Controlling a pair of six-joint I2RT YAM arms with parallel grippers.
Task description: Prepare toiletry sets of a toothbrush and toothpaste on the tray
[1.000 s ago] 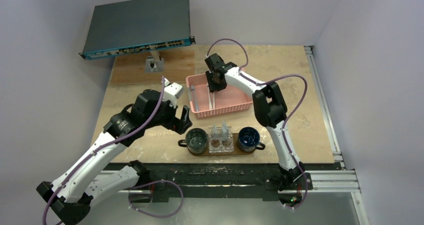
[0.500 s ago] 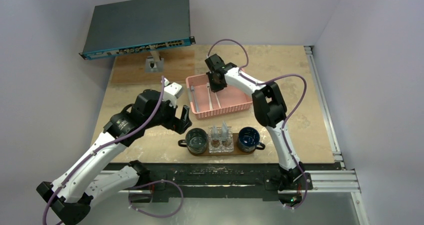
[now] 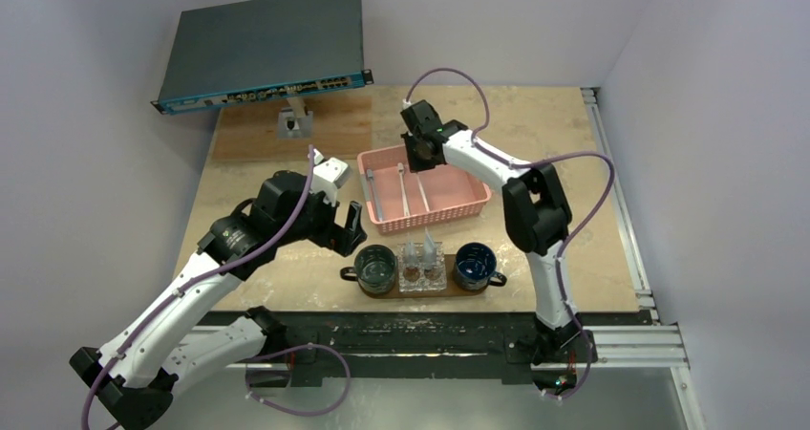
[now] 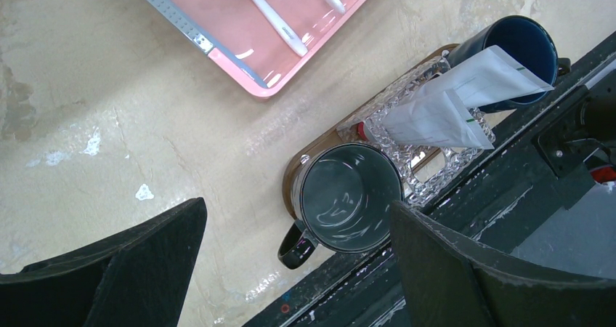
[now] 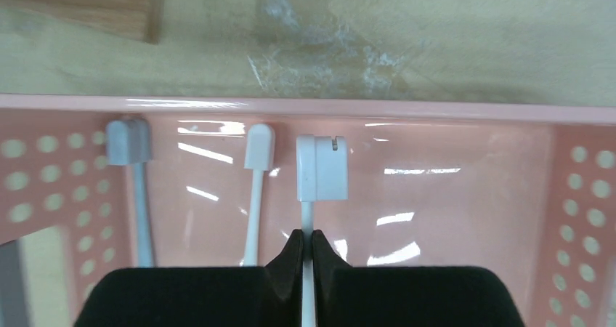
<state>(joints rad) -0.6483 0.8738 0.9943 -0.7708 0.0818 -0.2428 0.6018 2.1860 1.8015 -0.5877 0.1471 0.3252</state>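
Note:
Two slim white toothbrushes [image 3: 403, 189] [image 3: 421, 191] lie in the pink lattice basket [image 3: 468, 199]. My right gripper [image 3: 420, 150] is over the basket's far wall. In the right wrist view the right gripper [image 5: 306, 234] is shut on the handle of the toothbrush with a square white cap [image 5: 322, 167]. The other toothbrush [image 5: 258, 149] lies just left of it. A slim silver-grey item [image 5: 129, 142] lies by the left wall; I cannot tell if it is a tube. The dark brown tray [image 3: 382, 291] is at the near edge. My left gripper [image 3: 346, 231] is open above its left end.
A dark grey mug and a dark blue mug [image 3: 374, 268] [image 3: 475, 265] stand on the tray, with a glass holder of white sachets [image 3: 422, 261] between them. The left wrist view shows the left mug [image 4: 351, 196] and the tray's rim [image 4: 293, 178]. A dark network box [image 3: 263, 48] stands raised at the back left.
My right arm has swung to the right and the pink basket has shifted slightly right with it. Both toothbrushes now show beside the gripper. The left arm has not moved.

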